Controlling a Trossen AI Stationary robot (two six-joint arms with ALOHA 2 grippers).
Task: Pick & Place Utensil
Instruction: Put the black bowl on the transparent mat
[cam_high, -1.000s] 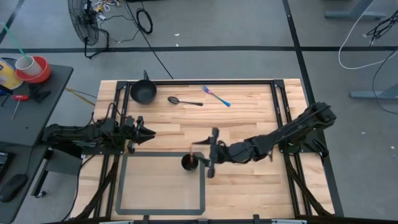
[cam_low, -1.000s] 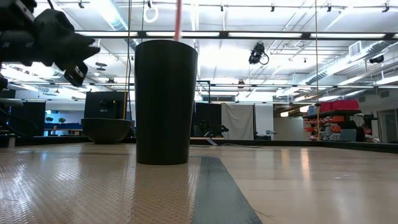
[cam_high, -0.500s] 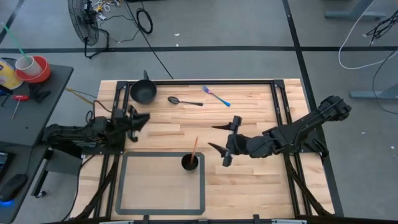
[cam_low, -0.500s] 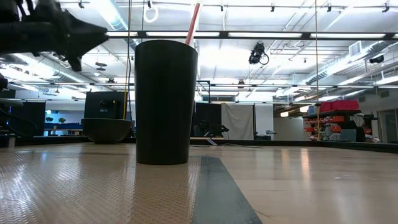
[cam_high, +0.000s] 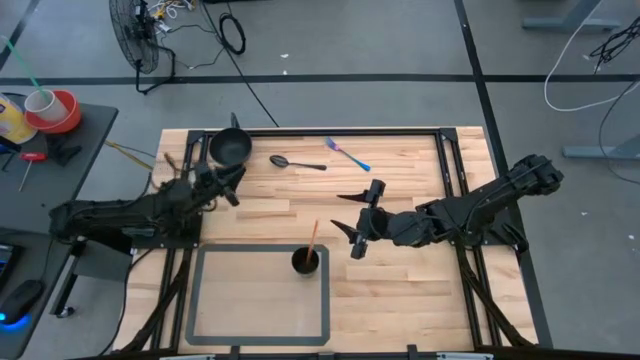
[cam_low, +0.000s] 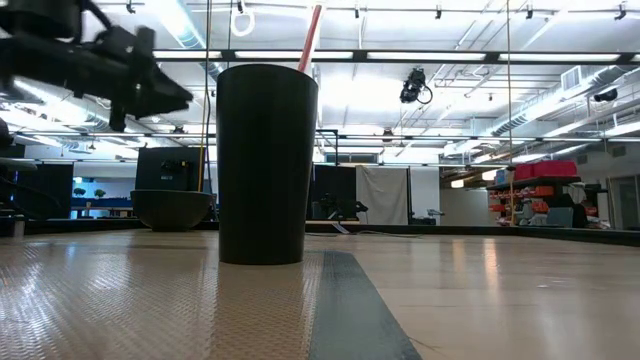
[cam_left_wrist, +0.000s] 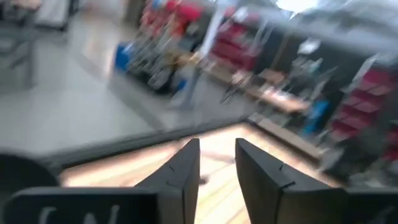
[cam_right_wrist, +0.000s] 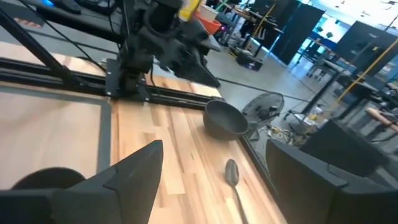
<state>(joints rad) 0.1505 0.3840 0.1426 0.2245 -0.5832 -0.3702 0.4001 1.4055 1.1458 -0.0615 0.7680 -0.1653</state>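
High view has your right gripper (cam_high: 356, 225) wide open and empty, the dark spoon (cam_high: 297, 162) well beyond it near the bowl (cam_high: 230, 148). Left gripper (cam_high: 232, 183) slightly open nearby. Spoon's probably light, stiff, slippery; I'd pinch mid-handle.

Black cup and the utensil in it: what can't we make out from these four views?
- Utensil head: hidden inside the black cup in the high view; the low view shows only its reddish handle above the rim.
- Cup contents: the low view is level with the opaque wall.
- Left wrist view: motion-blurred, and the black cup is out of view.
- Cup in the right wrist view: cut off at the edge beside the right claw.
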